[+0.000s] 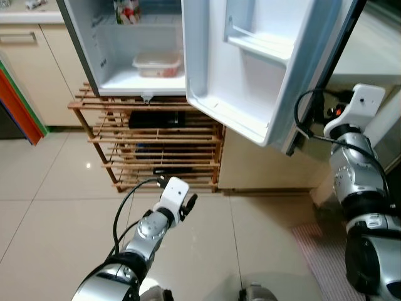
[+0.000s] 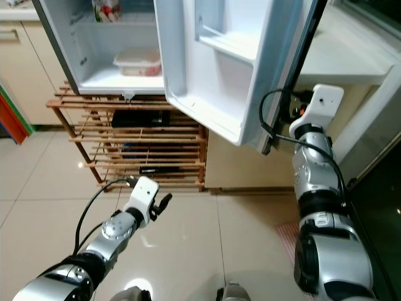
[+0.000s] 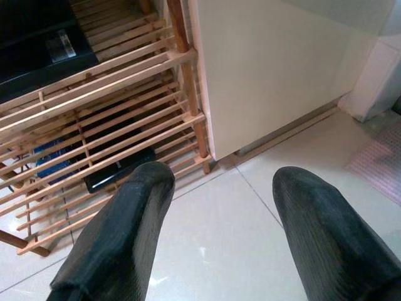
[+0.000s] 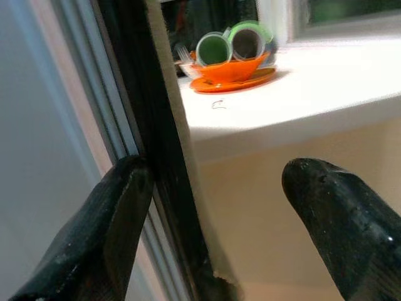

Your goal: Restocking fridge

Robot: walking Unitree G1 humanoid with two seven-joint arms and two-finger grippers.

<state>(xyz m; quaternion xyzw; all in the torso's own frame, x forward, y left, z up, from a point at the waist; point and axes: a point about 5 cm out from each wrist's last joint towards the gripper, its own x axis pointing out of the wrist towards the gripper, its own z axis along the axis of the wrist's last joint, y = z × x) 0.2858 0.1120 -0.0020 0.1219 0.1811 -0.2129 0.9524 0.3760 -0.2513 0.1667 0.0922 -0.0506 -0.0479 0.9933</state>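
Before the robot, 1 small fridge (image 1: 125, 63) stands open on top of 1 slatted wooden rack (image 1: 156, 150). Its door (image 1: 250, 69) swings out toward the robot's right, showing white door shelves. Inside the fridge sits 1 pale lidded food container (image 1: 156, 64) on the bottom floor of the compartment, and 1 carton or packet (image 1: 127, 11) with red and green print stands on the shelf above; its lettering is too small to read.

On the rack lie 2 dark flat items: 1 large black box (image 1: 156, 119) on an upper tier and 1 smaller black item (image 1: 170, 170) lower down. The left wrist view shows a white label on the upper box, but the writing is too blurred to read, and something blue behind the slats.

The left pincer (image 1: 186, 207) hovers low over the tiled floor (image 1: 50, 207) in front of the rack, its 2 fingers (image 3: 119, 238) spread apart and holding nothing.

The right pincer (image 4: 219, 226) is raised at the outer edge of the open door. Its 2 fingers (image 4: 94, 232) are parted, with the door's dark edge (image 4: 156, 157) between them, next to 1 finger. Beyond it, the right wrist view shows a white bench (image 4: 301, 94) carrying 1 orange bowl (image 4: 229, 70) on an orange plate, with 2 green cups lying in it.
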